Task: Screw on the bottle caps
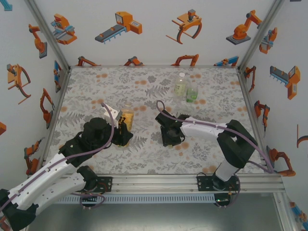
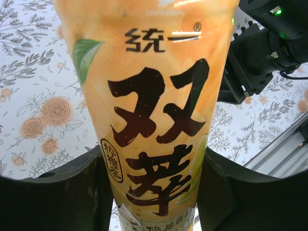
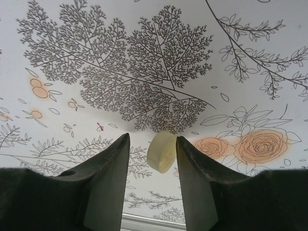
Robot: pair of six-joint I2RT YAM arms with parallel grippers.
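The left claw (image 2: 154, 161) pinches the amber bottle (image 2: 154, 96). A pale cap (image 3: 161, 151) sits tilted between the fingers of the right claw (image 3: 153, 138), touching one; I cannot tell if it is squeezed. Far past that claw stand the clear bottle (image 1: 180, 84) and the green bottle (image 1: 192, 92).

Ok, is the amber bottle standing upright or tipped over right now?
Upright. In the top view the amber bottle stands vertical, neck up, the left hand shut on its body.

My right tool (image 3: 153, 144) is black, the cap (image 3: 161, 151) cream, the bottle (image 2: 149, 120) amber with dark characters, the table (image 3: 144, 57) grey-ferned with orange roses.
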